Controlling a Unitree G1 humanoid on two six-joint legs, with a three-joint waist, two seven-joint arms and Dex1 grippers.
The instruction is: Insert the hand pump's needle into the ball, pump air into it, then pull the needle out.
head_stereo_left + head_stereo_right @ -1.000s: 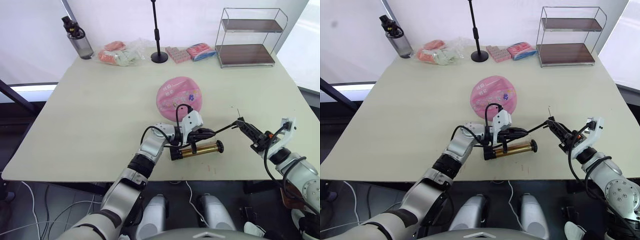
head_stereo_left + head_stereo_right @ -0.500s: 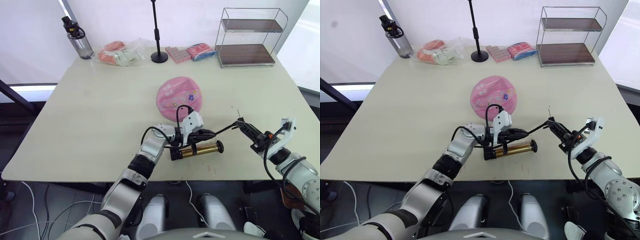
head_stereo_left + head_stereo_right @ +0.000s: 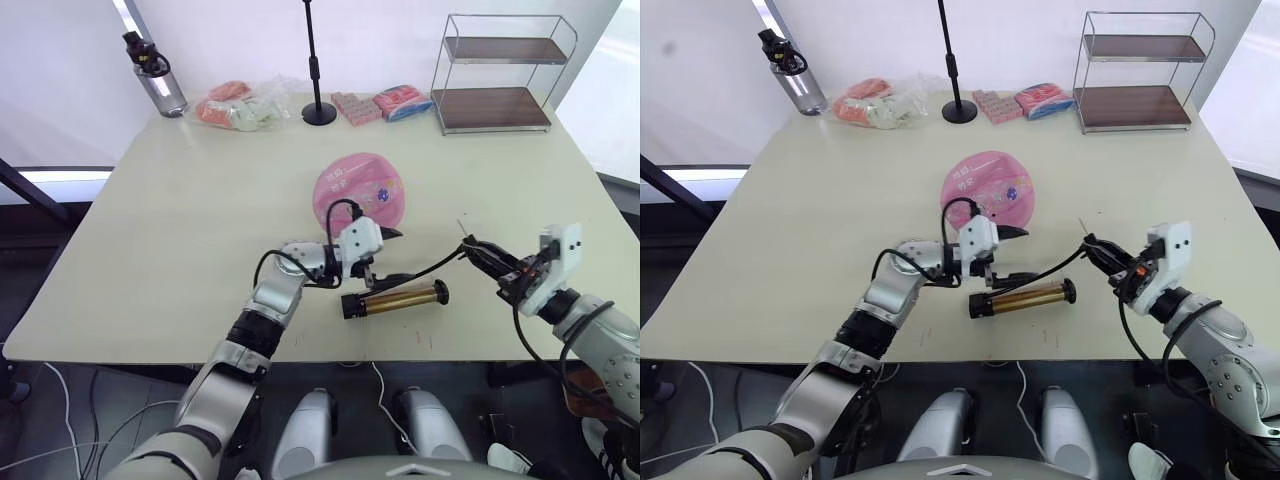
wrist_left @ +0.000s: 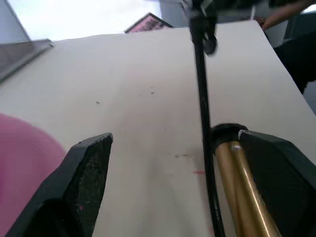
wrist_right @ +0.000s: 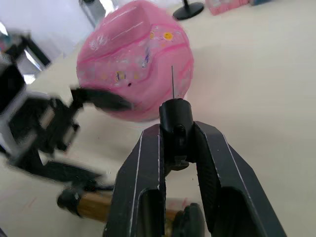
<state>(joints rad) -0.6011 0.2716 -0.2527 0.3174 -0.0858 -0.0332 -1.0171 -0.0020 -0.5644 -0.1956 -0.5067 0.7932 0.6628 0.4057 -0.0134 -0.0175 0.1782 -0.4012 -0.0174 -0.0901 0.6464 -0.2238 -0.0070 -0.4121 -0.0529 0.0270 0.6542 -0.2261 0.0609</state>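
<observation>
Needle [image 5: 172,81] fitting pinched in right claw [image 5: 176,143]; left claw [image 4: 177,163] wide beside hand pump [image 3: 394,298].

Beige table [image 3: 200,200] before a white wall [image 3: 230,40] — wire two-tier shelf [image 3: 497,75] at its far right corner.
</observation>
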